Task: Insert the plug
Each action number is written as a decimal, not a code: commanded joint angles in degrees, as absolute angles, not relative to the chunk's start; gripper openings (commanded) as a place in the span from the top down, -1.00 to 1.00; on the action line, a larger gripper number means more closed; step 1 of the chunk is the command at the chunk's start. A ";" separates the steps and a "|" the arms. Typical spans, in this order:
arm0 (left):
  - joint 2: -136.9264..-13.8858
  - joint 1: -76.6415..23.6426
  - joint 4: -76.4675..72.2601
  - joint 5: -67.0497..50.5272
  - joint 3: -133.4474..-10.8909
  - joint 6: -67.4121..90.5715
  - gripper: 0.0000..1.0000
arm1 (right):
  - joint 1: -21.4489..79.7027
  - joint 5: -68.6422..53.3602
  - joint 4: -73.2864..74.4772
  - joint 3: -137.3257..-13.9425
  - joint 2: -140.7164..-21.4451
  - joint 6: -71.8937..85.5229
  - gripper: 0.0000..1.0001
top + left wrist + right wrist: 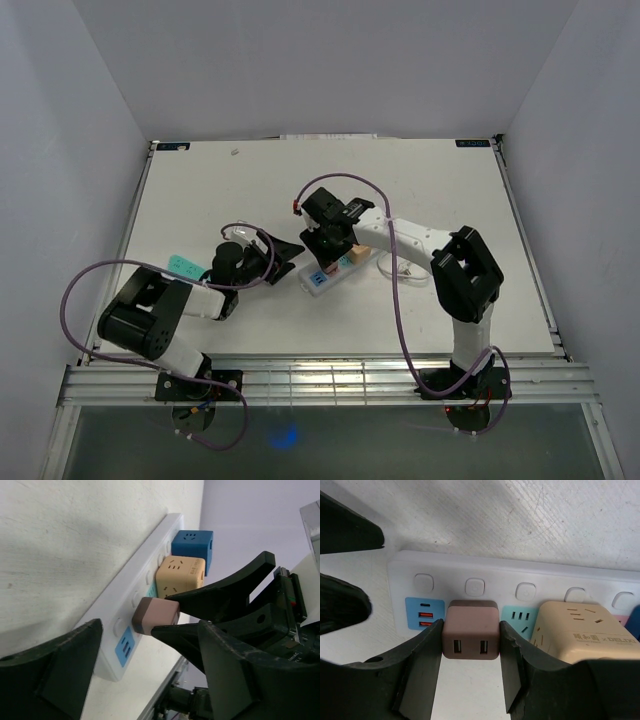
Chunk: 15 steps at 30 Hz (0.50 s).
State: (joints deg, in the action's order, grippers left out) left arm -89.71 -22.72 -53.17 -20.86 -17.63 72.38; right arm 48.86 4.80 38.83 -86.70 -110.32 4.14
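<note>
Starting on the left: got the left end effector [290, 258] spread wide just short of the end of the strip [335, 270], gripping nothing. All of this near the middle of the table [200, 190], slightly toward the near edge. Can't tell about any contact with the casing.

Moving right: found the plug [470, 630], a small brown cube, pinched on both flat sides by the right end effector [325, 248]. Sitting on the strip face between the blue USB panel [424, 614] and a teal socket [520, 616]. Then a tan cube [575, 630], and past that a blue cube [192, 545], both already plugged in.

Handling guess: light, rigid, smooth plastic, so probably a bit slippery under a squeeze. Best to hold the two flat side faces, square, just like here, and push straight in to spare the prongs. Would brace the light strip too, to stop any sliding.

Views: right wrist gives the straight-on look at the side grip, but nothing about seating depth. Left wrist gives the side profile, with the plug's back apparently against the strip, though can't confirm fully home. Top view only good for layout, with only a partial sight of the plug there.
</note>
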 commanded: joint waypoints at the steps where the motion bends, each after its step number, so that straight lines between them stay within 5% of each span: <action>1: -80.89 -21.71 -40.24 -18.56 -20.64 66.91 -0.81 | 48.69 7.56 38.06 -82.36 -111.98 3.25 0.84; 8: -67.42 -21.71 -19.18 -6.96 -27.14 57.76 -0.96 | 48.69 7.74 29.01 -78.32 -106.44 3.60 0.72; 15: -65.83 -21.71 -3.63 5.26 -34.61 53.36 -0.96 | 48.69 5.45 21.98 -74.80 -102.93 3.08 -0.04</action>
